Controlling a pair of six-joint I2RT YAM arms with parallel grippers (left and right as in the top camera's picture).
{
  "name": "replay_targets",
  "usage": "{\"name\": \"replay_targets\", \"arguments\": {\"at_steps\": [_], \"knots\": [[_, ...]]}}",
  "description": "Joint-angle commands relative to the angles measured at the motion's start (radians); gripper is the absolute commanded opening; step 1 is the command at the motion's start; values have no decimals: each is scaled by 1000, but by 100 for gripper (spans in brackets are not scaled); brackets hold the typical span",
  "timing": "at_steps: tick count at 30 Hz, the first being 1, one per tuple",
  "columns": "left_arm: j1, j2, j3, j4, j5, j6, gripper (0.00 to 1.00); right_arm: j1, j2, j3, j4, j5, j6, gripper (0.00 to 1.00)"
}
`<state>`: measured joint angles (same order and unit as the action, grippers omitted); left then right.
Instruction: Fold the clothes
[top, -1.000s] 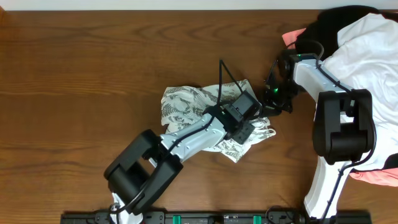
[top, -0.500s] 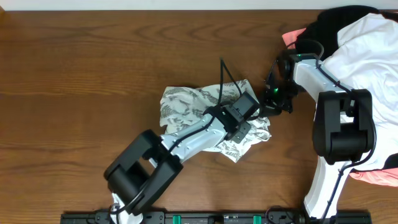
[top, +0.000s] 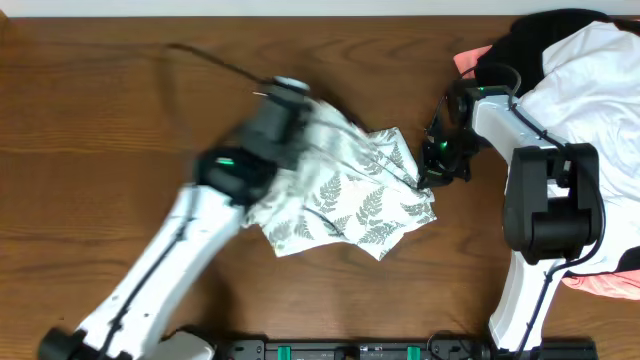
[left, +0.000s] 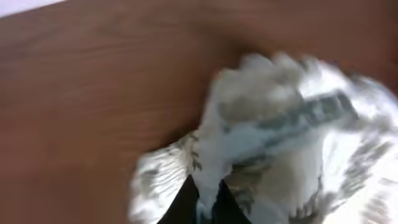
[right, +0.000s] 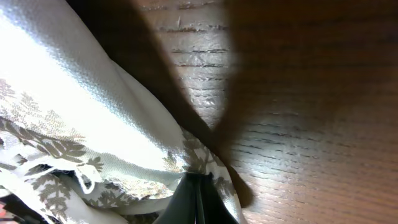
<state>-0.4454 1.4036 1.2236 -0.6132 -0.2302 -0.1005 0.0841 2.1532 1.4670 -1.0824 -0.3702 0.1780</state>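
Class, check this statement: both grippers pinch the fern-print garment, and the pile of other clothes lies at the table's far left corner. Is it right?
No. The pile lies at the far right corner, as the overhead view shows. The left gripper and right gripper do both pinch the fern-print garment.

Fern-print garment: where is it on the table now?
In the overhead view, the fern-print garment sits mid-table, held between the left end effector and the right end effector.

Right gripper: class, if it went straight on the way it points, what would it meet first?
The fern-print garment that the right gripper pinches in its shut jaws; behind it, probably the table.
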Motion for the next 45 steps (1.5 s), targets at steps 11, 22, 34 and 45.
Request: {"name": "replay_targets", "arguments": {"at_steps": [11,22,34,45], "knots": [[391,6,6,-112,47,3,6,-139,46,-14,-10,159,-29,1],[447,14,5,-104,251,19,6,-210,46,-14,-10,172,-31,1],[478,17,5,-112,100,61,7,-210,46,-14,-11,172,-37,1],[607,17,5,-167,98,29,36,-210,46,-14,-10,172,-37,1]]}}
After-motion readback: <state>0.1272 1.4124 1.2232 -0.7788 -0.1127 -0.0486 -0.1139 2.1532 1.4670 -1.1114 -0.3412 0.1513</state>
